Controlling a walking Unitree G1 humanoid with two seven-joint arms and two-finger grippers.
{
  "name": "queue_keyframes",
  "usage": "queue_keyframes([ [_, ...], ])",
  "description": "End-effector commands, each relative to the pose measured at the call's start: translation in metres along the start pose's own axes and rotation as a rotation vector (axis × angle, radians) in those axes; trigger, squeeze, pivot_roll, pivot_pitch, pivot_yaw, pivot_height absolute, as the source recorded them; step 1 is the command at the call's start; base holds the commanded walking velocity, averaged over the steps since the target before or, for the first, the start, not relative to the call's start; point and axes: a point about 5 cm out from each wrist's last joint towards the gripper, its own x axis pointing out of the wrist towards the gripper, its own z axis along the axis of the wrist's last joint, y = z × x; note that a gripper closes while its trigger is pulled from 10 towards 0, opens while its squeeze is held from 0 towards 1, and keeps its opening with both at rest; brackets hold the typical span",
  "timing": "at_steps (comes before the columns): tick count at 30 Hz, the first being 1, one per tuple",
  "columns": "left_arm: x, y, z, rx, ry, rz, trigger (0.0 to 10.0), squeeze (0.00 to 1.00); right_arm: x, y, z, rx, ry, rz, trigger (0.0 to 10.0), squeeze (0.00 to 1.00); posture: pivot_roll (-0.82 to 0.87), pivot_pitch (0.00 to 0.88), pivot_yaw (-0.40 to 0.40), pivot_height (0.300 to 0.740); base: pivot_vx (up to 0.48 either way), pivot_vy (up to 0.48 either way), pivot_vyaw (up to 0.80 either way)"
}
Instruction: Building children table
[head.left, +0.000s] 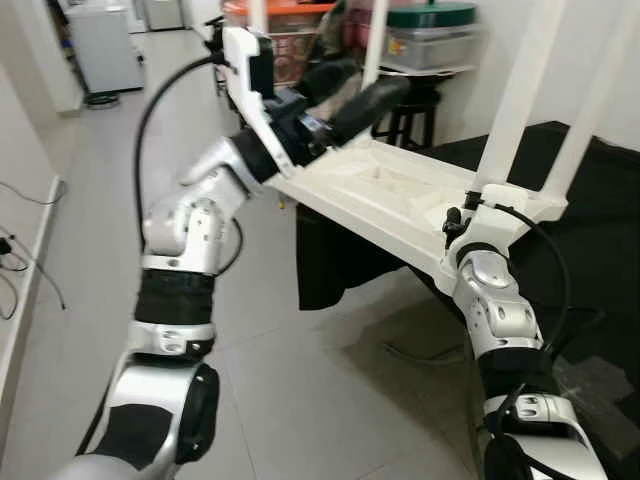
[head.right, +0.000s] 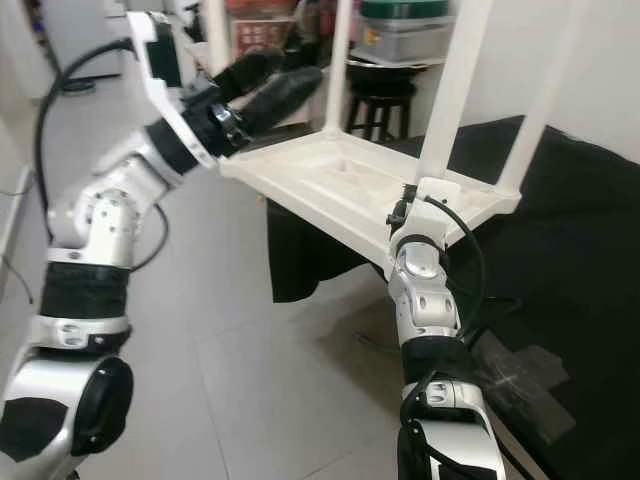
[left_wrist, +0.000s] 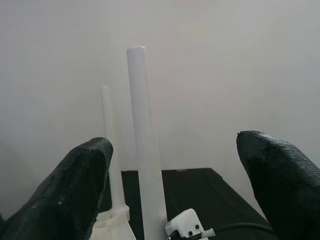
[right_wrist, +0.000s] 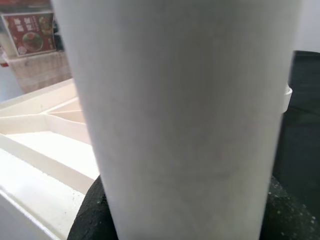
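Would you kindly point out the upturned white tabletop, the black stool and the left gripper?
white tabletop (head.left: 385, 195): left eye view, on its ribbed underside.
black stool (head.left: 412, 115): left eye view, on its legs.
left gripper (head.left: 375, 97): left eye view, midway between its fingertips.

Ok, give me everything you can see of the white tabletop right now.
The white tabletop looks like moulded plastic and is upside down, its ribbed underside up, resting on the black-covered table and jutting out over its edge. White legs rise from its corners. The left tool reaches over the far corner, fingers apart in the wrist view. The right tool sits at the near corner, against a leg.
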Motion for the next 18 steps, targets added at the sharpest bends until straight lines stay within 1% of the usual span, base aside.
queue_keyframes([
  [1,-0.003,0.0,0.002,-0.002,-0.005,0.001,10.0,1.0,0.002,-0.004,0.018,0.042,-0.085,-0.026,0.0,0.0,0.08,0.0,0.0,0.74,0.0,0.0,0.0],
  [2,-0.003,0.0,0.001,0.0,-0.002,0.002,10.0,1.0,0.004,-0.011,0.02,0.037,-0.092,-0.051,0.0,0.0,0.08,0.0,0.0,0.74,0.0,0.0,0.0],
  [3,-0.005,0.001,0.001,0.006,0.003,0.012,10.0,0.45,0.006,-0.022,0.023,0.032,-0.1,-0.096,0.0,0.0,0.08,0.0,0.0,0.74,0.0,0.0,0.0],
  [4,-0.006,0.002,0.001,0.01,0.005,0.019,10.0,0.0,0.008,-0.033,0.025,0.026,-0.105,-0.138,0.0,0.0,0.08,0.0,0.0,0.74,0.0,0.0,0.0],
  [5,-0.006,0.002,0.001,0.01,0.005,0.019,10.0,0.0,0.008,-0.033,0.025,0.026,-0.105,-0.138,0.0,0.0,0.08,0.0,0.0,0.74,0.0,0.0,0.0],
  [6,-0.009,0.002,0.0,0.012,0.014,0.024,10.0,0.0,0.009,-0.045,0.028,0.015,-0.111,-0.182,0.0,0.0,0.08,0.0,0.0,0.74,0.0,0.0,0.0],
  [9,-0.009,0.002,0.0,0.012,0.014,0.024,10.0,0.0,0.009,-0.045,0.028,0.015,-0.111,-0.182,0.0,0.0,0.08,0.0,0.0,0.74,0.0,0.0,0.0],
  [10,-0.015,0.001,-0.002,0.004,0.026,0.04,10.0,0.0,0.012,-0.063,0.031,-0.012,-0.128,-0.268,0.0,0.0,0.08,0.0,0.0,0.74,0.0,0.0,0.0],
  [12,-0.015,0.001,-0.002,0.004,0.026,0.04,10.0,0.0,0.012,-0.063,0.031,-0.012,-0.128,-0.268,0.0,0.0,0.08,0.0,0.0,0.74,0.0,0.0,0.0],
  [13,-0.028,0.0,-0.007,-0.01,0.048,0.072,10.0,0.0,0.013,-0.094,0.036,-0.037,-0.141,-0.391,0.0,0.0,0.09,0.0,0.0,0.74,0.0,0.0,0.0],
  [14,-0.041,0.0,-0.01,-0.023,0.066,0.107,10.0,0.0,0.013,-0.121,0.041,-0.059,-0.153,-0.494,0.0,0.0,0.09,0.0,0.0,0.74,0.0,0.0,0.0],
  [15,-0.053,-0.001,-0.013,-0.033,0.078,0.14,10.0,0.0,0.01,-0.141,0.045,-0.076,-0.16,-0.573,0.0,0.0,0.09,0.0,0.009,0.74,0.0,0.0,0.0],
  [18,-0.053,-0.001,-0.013,-0.033,0.078,0.14,10.0,0.0,0.01,-0.141,0.045,-0.076,-0.16,-0.573,0.0,0.0,0.09,0.0,0.009,0.74,0.0,0.0,0.0],
])
